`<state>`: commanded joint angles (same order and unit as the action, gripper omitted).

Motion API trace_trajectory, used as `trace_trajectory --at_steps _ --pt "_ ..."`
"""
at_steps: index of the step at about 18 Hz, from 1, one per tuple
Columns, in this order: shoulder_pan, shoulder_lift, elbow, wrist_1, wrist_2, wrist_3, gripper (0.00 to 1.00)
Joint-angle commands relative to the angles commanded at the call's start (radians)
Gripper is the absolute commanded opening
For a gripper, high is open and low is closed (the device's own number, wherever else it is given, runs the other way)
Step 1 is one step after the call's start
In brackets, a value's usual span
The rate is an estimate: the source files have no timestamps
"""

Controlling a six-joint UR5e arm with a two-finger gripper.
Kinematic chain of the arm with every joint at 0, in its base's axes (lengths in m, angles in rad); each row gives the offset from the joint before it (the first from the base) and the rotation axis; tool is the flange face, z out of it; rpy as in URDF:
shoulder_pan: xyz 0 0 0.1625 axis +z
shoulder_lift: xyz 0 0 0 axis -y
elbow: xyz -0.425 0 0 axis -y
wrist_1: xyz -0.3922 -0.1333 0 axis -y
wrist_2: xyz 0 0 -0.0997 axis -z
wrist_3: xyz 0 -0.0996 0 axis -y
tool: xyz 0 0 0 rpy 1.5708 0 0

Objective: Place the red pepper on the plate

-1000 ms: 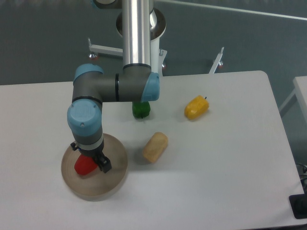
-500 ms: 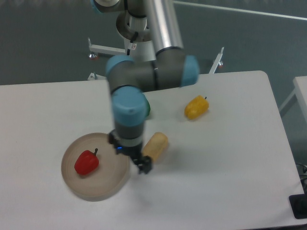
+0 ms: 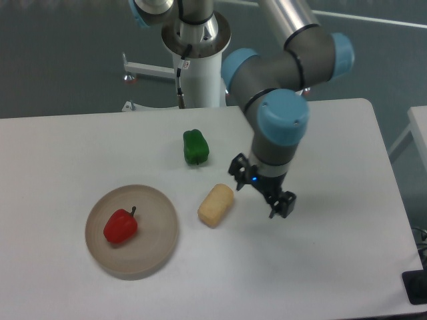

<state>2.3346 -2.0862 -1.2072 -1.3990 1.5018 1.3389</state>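
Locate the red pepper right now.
The small glossy red bell pepper lies on the round beige plate at the table's lower left in the camera view, left of the pale tan cylindrical block.

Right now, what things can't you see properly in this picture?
- Yellow pepper: not visible; the arm's wrist covers the spot where one could lie.
- Gripper: small, dark and seen from above, so open or shut is unclear.
- Underside of the red pepper: hidden against the plate.
- Table's left edge: cut off by the frame.

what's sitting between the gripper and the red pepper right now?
In the fixed camera view, a pale tan potato-like piece lies on the table between the gripper and the red pepper, which rests on the plate.
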Motion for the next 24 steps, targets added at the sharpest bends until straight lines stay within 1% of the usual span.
trace_trajectory --at_steps 2,3,4,5,9,12,13,18,24 --pt "0.012 0.011 -0.015 0.000 0.002 0.052 1.00" --pt "0.023 0.018 -0.034 0.002 0.023 0.090 1.00" --pt "0.025 0.023 -0.040 0.005 0.056 0.136 1.00" --pt "0.023 0.023 -0.043 0.005 0.086 0.153 1.00" --pt "0.025 0.029 -0.045 0.003 0.091 0.157 1.00" --pt "0.029 0.031 -0.046 0.003 0.089 0.190 1.00" --pt "0.029 0.031 -0.055 0.006 0.087 0.197 1.00" --pt "0.043 0.038 -0.066 0.009 0.071 0.200 1.00" --pt "0.043 0.038 -0.066 0.011 0.071 0.198 1.00"
